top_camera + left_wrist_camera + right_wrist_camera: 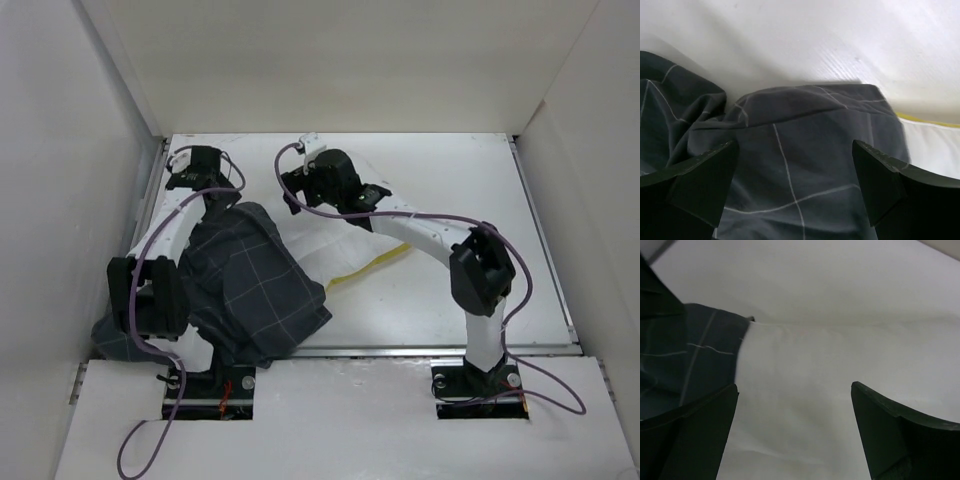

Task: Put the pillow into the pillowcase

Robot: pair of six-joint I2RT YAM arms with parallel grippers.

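White walls enclose the white surface (450, 170). We judge the pillow (335, 245) light, soft and compressible. The pillowcase (255, 275) looks floppy and is best pinched at its hem. It lies across the pillow's left part. The left tool (794, 145) hangs over the pillowcase, and the right tool (794, 389) hangs over bare pillow beside the hem. Both gape wide, holding nothing.

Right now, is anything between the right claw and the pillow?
Nothing visible. The right claw hangs open over bare white pillow; the pillowcase lies off to one side, covering another part of it.
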